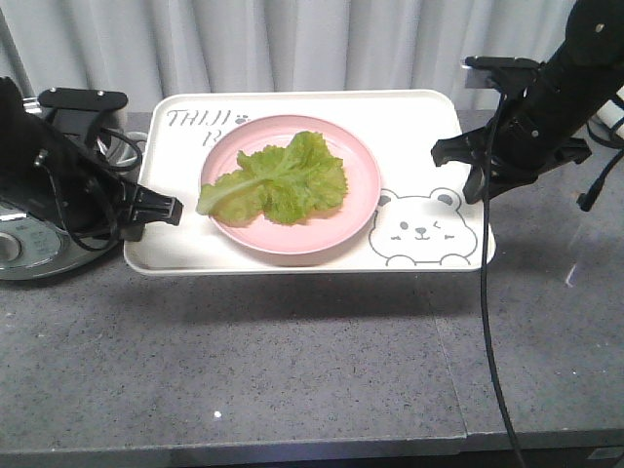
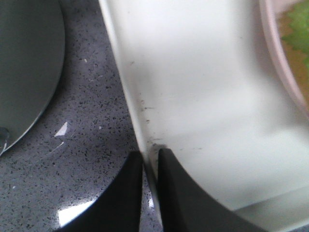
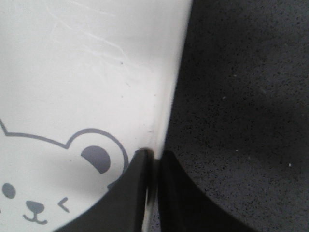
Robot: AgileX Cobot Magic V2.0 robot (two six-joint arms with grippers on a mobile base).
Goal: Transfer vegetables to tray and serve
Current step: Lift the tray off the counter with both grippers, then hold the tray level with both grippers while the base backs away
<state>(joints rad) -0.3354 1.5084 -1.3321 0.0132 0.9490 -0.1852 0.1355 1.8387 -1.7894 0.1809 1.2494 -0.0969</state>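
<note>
The vegetables, crinkly green lettuce leaves, lie on a round pink plate that stands on the cream tray with a grey bear drawing. My left gripper is shut on the tray's left rim. In the left wrist view its gripper pinches the rim of the tray, with the plate's edge at upper right. My right gripper is shut on the right rim. The right wrist view shows that gripper clamping the tray beside the bear's ear.
A grey round cooker sits at the far left, close behind my left arm. The tray throws a wide shadow on the dark speckled counter. A black cable hangs from the right arm. A pale curtain is behind.
</note>
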